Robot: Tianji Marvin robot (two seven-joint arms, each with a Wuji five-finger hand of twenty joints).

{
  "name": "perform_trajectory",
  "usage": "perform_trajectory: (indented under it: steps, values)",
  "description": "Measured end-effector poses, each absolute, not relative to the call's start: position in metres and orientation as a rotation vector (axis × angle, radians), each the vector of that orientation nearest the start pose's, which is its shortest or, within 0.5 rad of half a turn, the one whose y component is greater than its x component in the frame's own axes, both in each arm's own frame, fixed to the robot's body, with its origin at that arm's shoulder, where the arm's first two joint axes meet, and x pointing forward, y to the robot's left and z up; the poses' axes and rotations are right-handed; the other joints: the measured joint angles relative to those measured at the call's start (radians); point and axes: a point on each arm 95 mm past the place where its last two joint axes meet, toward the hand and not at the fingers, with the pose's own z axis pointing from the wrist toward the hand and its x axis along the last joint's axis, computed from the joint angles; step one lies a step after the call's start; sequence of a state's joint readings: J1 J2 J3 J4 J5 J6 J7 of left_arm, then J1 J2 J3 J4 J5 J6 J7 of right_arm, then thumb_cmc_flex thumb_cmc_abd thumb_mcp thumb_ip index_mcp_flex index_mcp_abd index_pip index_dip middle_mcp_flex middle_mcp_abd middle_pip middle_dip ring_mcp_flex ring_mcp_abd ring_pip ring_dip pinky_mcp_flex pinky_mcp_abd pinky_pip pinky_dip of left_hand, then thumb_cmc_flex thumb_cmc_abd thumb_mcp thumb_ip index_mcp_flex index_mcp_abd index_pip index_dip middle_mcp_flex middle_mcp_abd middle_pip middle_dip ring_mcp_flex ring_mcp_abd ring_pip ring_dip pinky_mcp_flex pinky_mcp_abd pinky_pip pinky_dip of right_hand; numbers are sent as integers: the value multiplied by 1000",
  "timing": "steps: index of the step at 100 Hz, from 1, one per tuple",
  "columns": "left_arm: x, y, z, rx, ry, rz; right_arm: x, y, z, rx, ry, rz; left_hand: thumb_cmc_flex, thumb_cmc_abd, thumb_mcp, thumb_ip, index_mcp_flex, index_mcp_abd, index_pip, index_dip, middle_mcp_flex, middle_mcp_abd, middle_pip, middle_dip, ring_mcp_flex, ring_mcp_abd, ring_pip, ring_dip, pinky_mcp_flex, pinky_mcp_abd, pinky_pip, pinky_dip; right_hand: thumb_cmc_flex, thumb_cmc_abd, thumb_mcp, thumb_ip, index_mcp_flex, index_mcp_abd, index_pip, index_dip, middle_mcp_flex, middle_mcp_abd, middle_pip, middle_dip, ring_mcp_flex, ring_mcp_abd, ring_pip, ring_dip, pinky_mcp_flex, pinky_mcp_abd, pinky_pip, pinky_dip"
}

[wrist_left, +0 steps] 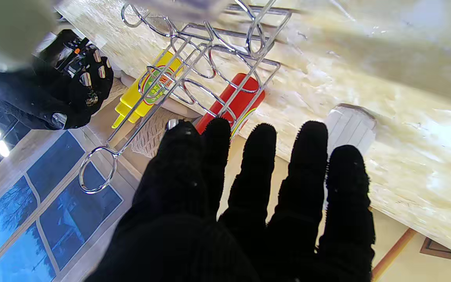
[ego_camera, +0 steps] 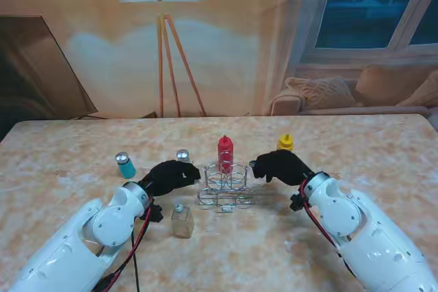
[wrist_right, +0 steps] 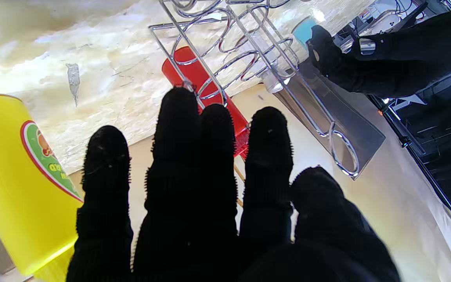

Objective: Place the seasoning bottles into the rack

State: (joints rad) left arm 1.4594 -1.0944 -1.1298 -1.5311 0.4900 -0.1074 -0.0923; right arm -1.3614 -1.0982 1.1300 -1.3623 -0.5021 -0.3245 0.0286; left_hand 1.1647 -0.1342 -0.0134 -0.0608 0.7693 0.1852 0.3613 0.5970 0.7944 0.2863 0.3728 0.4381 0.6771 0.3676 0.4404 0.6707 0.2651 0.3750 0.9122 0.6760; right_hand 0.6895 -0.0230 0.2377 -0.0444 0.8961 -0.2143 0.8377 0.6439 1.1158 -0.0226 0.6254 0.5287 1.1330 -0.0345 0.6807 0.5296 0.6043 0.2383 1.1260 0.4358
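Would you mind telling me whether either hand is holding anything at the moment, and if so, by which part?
Nothing is held: the left hand and the right hand are both open beside the rack.

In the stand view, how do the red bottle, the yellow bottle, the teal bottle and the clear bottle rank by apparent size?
1. Red bottle, tallest.
2. Clear bottle, though nearer to me.
3. Teal bottle.
Yellow bottle: the right hand hides most of it, so unranked.

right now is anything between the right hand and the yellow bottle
Nothing visible. The right hand is open with the yellow bottle just beyond it, and the wrist view shows the bottle close beside the fingers. The rack stands to the hand's left, off that line.
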Motion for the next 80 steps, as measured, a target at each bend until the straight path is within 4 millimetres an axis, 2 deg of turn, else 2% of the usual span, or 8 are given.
perform_trajectory:
  steps: [80]
  values:
    - [422,-25,-325,-1611,1467,-1831,448,5,-326,1466,1468,1955,0,0,0,0,0,0,0,0,0,0,0,0,0,0,0,0,0,2,0,10,0,0,0,0,0,0,0,0,0,0,0,0,0,0,0,0,0,0,0,0]
